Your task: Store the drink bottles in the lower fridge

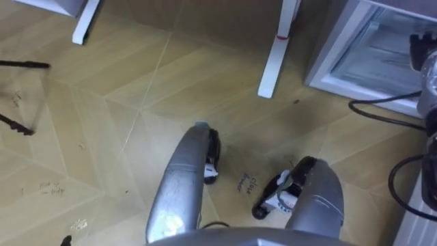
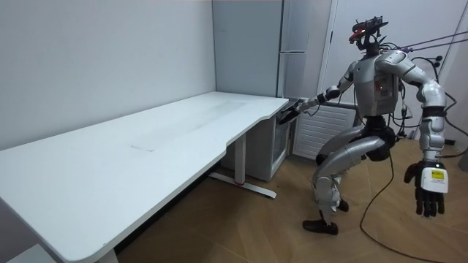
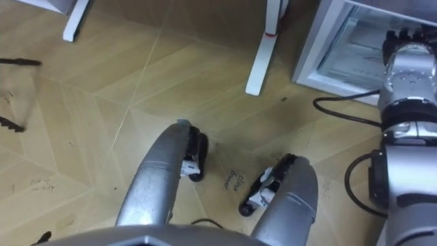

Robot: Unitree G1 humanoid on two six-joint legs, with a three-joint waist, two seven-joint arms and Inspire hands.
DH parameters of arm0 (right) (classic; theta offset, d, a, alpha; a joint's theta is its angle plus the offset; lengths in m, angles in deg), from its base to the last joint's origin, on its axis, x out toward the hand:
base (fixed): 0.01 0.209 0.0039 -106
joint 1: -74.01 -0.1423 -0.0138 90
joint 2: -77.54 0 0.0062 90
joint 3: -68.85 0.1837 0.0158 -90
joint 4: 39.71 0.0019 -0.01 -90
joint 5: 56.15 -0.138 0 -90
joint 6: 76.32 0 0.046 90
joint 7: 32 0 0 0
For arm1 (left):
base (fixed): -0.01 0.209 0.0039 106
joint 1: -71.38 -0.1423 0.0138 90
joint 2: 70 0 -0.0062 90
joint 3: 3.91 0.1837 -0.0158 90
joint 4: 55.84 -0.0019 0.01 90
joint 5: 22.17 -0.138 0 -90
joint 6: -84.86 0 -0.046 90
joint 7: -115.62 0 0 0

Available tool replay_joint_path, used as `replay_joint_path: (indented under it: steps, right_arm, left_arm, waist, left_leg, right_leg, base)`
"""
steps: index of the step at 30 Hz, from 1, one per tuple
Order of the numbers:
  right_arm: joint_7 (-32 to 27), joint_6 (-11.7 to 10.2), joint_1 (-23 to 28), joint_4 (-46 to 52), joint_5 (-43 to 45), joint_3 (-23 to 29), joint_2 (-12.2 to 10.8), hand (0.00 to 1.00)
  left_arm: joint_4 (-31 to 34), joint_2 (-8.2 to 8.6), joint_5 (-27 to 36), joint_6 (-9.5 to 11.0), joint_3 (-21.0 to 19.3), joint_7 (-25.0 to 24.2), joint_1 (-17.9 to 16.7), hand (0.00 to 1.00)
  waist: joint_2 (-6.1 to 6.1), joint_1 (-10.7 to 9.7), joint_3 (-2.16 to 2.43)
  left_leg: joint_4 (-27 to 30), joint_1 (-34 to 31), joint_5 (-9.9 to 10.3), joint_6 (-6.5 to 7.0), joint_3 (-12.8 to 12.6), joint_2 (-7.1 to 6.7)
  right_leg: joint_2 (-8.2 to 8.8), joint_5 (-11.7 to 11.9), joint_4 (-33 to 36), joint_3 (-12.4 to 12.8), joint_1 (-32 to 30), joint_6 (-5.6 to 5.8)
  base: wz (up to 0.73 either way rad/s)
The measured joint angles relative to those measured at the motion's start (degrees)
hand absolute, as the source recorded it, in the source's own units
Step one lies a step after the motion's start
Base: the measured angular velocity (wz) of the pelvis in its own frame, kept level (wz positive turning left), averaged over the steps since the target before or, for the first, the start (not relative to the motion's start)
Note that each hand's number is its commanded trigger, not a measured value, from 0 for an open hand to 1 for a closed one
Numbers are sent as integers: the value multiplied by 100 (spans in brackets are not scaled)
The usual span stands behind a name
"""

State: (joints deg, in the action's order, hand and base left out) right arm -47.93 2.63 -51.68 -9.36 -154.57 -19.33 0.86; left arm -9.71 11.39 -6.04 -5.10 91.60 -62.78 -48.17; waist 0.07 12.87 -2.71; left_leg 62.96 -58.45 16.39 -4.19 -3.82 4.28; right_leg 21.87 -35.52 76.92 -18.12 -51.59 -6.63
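1 right hand (image 3: 407,53) at the lower fridge (image 3: 347,46); contents unclear.

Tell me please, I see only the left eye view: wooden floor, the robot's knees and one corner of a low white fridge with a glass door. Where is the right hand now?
Observer: In the right eye view the right hand is in front of the glass door of the low white fridge. Whether it touches the door, I cannot tell.
Operator: And the left hand, does it carry a drink?
Observer: No. In the room view the left hand hangs beside the body, fingers straight, holding nothing.
Operator: What else is near the low fridge?
Observer: A tall grey fridge stands just behind it, at the end of the long white table.
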Motion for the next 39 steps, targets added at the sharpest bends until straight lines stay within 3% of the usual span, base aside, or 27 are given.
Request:
replay_joint_path:
  steps: [3,7,10,15,17,19,22,25,26,29,35,39]
  right_arm:
    - [308,241,1,-436,173,2,93,0]
    - [836,535,6,-1065,1037,14,148,0]
    - [1339,727,301,-1360,2509,-181,311,0]
    - [2053,740,1082,-1465,5040,-902,530,0]
    - [2321,746,1508,-1538,6037,-1077,536,0]
    - [2469,801,1835,-1557,6801,-1248,515,0]
    - [2625,919,2338,-1548,7694,-1432,283,0]
    - [2676,953,2877,-1557,8293,-1449,-25,0]
    - [2709,983,3070,-1555,8393,-1447,-171,0]
    - [2778,986,3525,-1494,8561,-1394,-458,0]
    - [2754,1010,3914,-1346,8649,-1331,-1111,0]
    - [2756,1021,3984,-1324,8592,-1287,-1266,0]
  left_arm:
    - [-18,-9,-4,13,2,1,8,0]
    - [-43,14,-59,-5,22,-8,77,0]
    - [-65,50,-67,7,20,-27,187,0]
    - [-390,156,-38,60,20,-16,506,0]
    - [-473,159,-59,145,14,-13,713,0]
    - [-581,181,-59,185,16,-12,894,0]
    - [-927,270,-57,234,23,5,1143,0]
    - [-955,437,-67,240,35,16,1159,0]
    - [-981,481,-63,240,25,23,1167,0]
    - [-1020,664,-80,252,-43,134,1154,0]
    - [-1015,1005,-206,254,-99,286,1205,0]
    - [-1032,1069,-216,265,-99,344,1288,0]
  waist:
    - [-43,-21,-2]
    - [-45,-169,-18]
    - [-30,-153,-18]
    - [23,-161,-10]
    - [103,-182,60]
    - [126,-155,74]
    - [150,-192,123]
    - [166,-238,154]
    - [196,-338,174]
    - [249,-402,179]
    - [316,-698,244]
    - [381,-809,225]
  left_leg:
    - [-37,55,3,5,100,-6]
    - [-275,226,-45,77,140,-55]
    - [-646,503,-144,156,140,-101]
    - [-1303,1283,-175,220,73,-123]
    - [-1664,1639,-207,261,67,-131]
    - [-1879,1927,-210,276,62,-125]
    - [-2309,2403,-223,288,65,-115]
    - [-2791,2963,-255,284,37,-133]
    - [-3046,3206,-314,284,36,-174]
    - [-3523,3869,-362,274,-43,-212]
    - [-4053,4669,-375,254,-76,-274]
    - [-4248,4945,-378,250,-102,-309]
  right_leg:
    - [-4,10,-130,-154,195,14]
    - [-30,79,-462,-299,475,135]
    - [-143,292,-926,-331,740,309]
    - [-418,619,-1844,-353,1514,541]
    - [-518,765,-2340,-435,1898,635]
    - [-596,858,-2682,-492,2233,708]
    - [-757,1042,-3334,-581,2818,817]
    - [-893,1227,-4003,-635,3419,918]
    - [-917,1302,-4292,-697,3695,959]
    - [-1032,1505,-4960,-720,4352,1052]
    - [-1200,1801,-5871,-777,5268,1163]
    - [-1234,1917,-6175,-770,5561,1200]
  base:
    - [11]
    - [11]
    - [-5]
    - [-12]
    - [0]
    - [0]
    - [0]
    - [2]
    - [11]
    - [-2]
    - [-2]
    - [-3]
